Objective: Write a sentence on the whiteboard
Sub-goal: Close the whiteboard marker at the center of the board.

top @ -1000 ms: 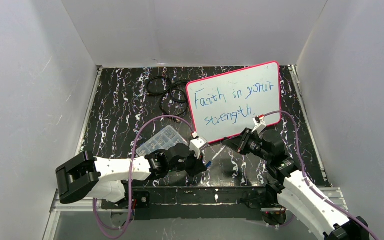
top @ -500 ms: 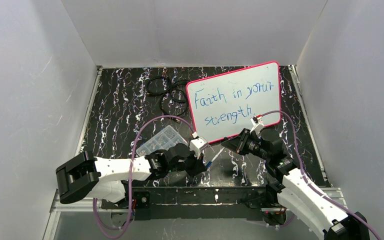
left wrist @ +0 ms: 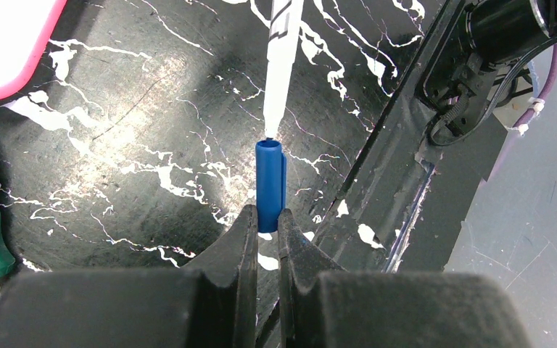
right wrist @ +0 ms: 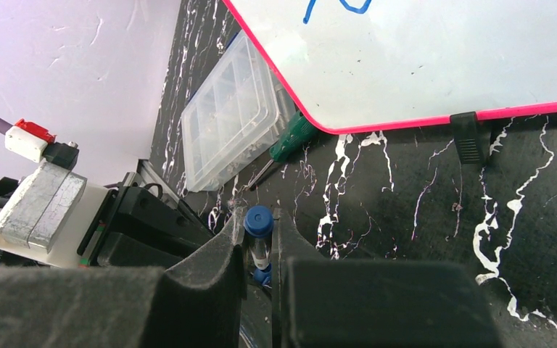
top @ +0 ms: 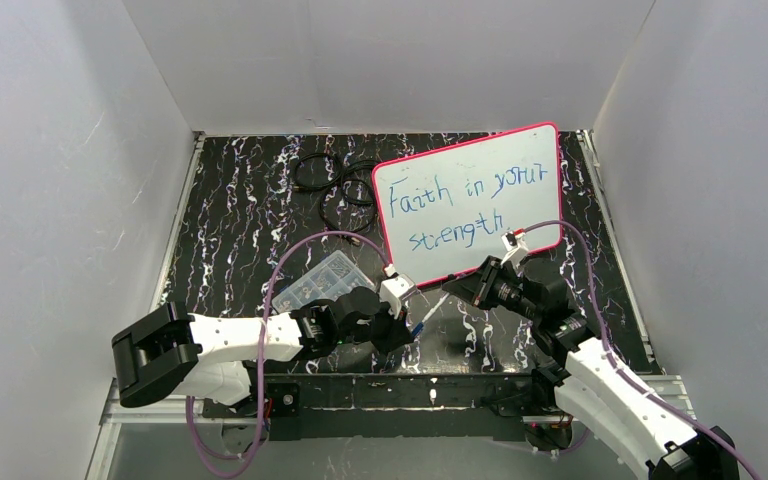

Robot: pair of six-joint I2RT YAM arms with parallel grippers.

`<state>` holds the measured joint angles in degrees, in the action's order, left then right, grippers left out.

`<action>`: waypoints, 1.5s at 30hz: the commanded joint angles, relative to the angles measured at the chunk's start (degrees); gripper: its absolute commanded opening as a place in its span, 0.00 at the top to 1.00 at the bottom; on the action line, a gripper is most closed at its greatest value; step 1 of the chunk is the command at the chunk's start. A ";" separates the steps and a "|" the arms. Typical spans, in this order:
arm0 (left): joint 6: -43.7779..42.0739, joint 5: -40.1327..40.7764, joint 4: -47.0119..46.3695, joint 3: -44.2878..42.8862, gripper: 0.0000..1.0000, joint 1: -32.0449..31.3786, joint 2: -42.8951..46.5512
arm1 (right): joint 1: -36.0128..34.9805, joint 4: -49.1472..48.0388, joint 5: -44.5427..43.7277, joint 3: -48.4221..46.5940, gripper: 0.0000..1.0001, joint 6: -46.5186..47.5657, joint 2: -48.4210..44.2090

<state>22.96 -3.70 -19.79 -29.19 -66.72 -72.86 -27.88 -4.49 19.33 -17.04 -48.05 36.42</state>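
Observation:
The whiteboard (top: 500, 160), pink-framed, lies at the back right of the table with the sentence (top: 457, 198) "Faith in your strength" in blue across two lines. My left gripper (left wrist: 265, 215) is shut on a blue marker cap (left wrist: 270, 181) near the front edge. The white marker (left wrist: 281, 51) points down at the cap's open mouth, its tip just touching the rim. My right gripper (right wrist: 260, 223) is shut on that marker (right wrist: 260, 250), whose blue back end (right wrist: 259, 219) shows between the fingers. The two grippers face each other close to the board's near corner (right wrist: 312, 123).
A clear plastic compartment box (top: 322, 281) sits left of the board, with a green-handled screwdriver (right wrist: 290, 140) beside it. Black cable loops (top: 330, 185) lie at the back. A black clip (right wrist: 466, 135) sits on the board's near edge. White walls enclose the table.
My right gripper has shifted slightly left and forward, bringing the marker tip closer to the cap. The left gripper has stayed still with the cap.

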 commanded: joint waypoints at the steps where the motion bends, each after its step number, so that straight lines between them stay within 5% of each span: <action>1: -0.72 0.01 -1.12 -0.43 1.00 -0.39 0.35 | -0.14 -3.09 1.50 -0.88 0.99 0.02 0.64; 45: -1.71 8.58 -4.70 -5.65 1.00 -0.61 -2.51 | -1.52 -1.84 9.28 2.03 0.99 0.48 4.54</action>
<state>22.48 -0.56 -20.64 -32.01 -67.68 -75.66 -28.14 -6.66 25.04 -16.56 -47.22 41.71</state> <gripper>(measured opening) 0.064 0.175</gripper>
